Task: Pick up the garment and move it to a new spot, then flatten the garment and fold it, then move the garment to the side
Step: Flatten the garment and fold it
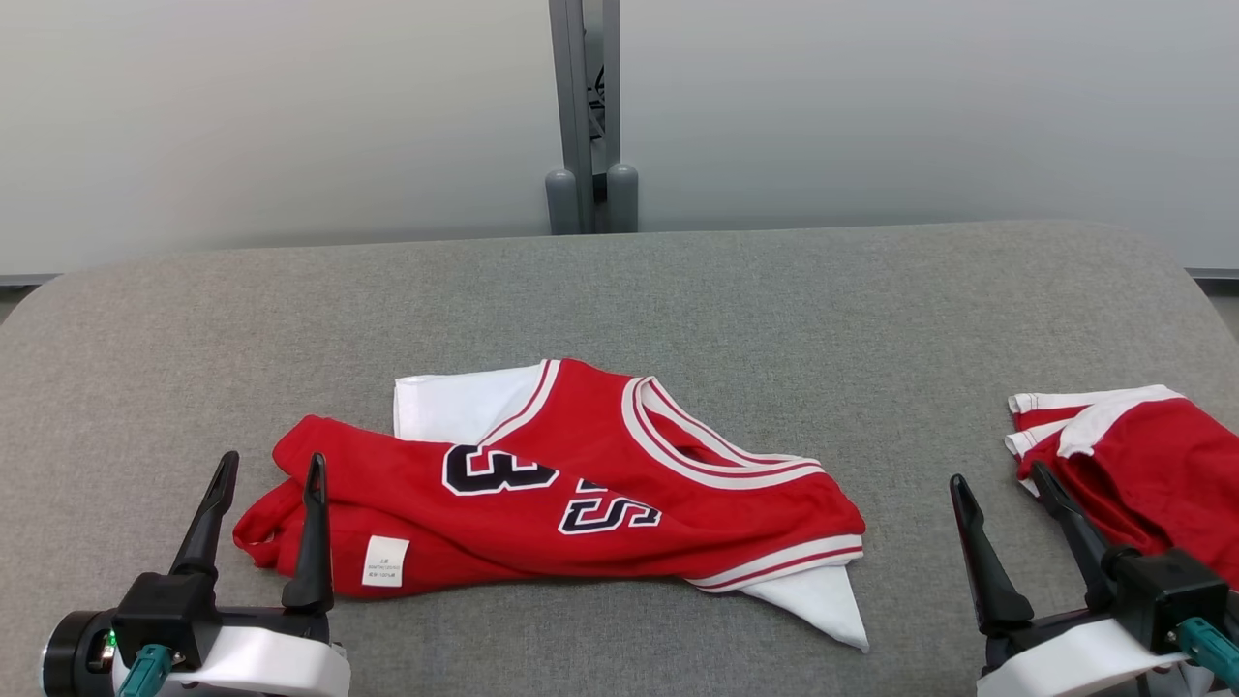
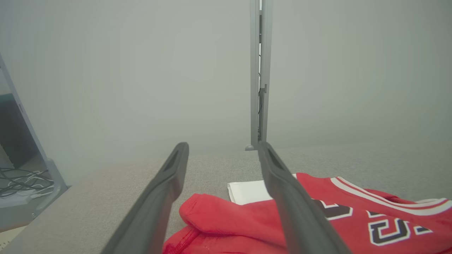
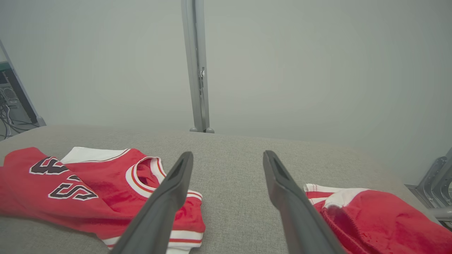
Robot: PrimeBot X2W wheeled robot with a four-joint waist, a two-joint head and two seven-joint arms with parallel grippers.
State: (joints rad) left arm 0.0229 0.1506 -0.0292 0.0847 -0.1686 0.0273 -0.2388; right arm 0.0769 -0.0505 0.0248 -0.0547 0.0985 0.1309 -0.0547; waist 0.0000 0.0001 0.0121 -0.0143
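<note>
The garment (image 1: 503,537) is a red jersey with white trim and dark numbers, lying crumpled and partly doubled over near the front middle of the grey table (image 1: 678,290). My left gripper (image 1: 272,463) is open at the jersey's left end, its right finger over the red cloth and nothing held. In the left wrist view the open left gripper (image 2: 222,145) frames the jersey's (image 2: 226,218) left end. My right gripper (image 1: 997,476) is open over bare table to the right of the jersey. The right wrist view shows the jersey (image 3: 106,208) left of the open right gripper (image 3: 228,153).
A second red and white garment (image 1: 1142,474) lies bunched at the table's right edge, close beside my right gripper, and is seen also in the right wrist view (image 3: 381,218). A grey post (image 1: 586,116) stands behind the table's far edge against pale panels.
</note>
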